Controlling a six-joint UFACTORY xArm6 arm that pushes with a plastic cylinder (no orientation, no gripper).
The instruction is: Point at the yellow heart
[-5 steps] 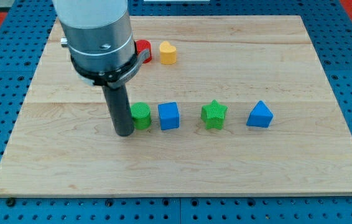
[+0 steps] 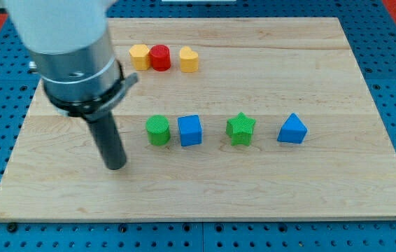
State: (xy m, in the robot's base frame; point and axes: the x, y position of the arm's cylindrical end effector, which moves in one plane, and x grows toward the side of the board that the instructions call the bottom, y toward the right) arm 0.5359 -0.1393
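The yellow heart [image 2: 189, 59] sits near the view's top, the rightmost of a row of three blocks, with a red cylinder [image 2: 159, 57] and a yellow hexagon-like block [image 2: 139, 56] to its left. My tip [image 2: 116, 166] rests on the board at the lower left, left of and slightly below the green cylinder [image 2: 158, 131]. It is far from the yellow heart and touches no block.
A middle row runs left to right: the green cylinder, a blue cube [image 2: 190, 130], a green star [image 2: 240, 129] and a blue triangular block [image 2: 292, 129]. The wooden board [image 2: 324, 189] lies on a blue pegboard surface.
My tip has moved to the view's left and slightly down, away from the green cylinder. The arm body no longer covers the yellow hexagon-like block and red cylinder.
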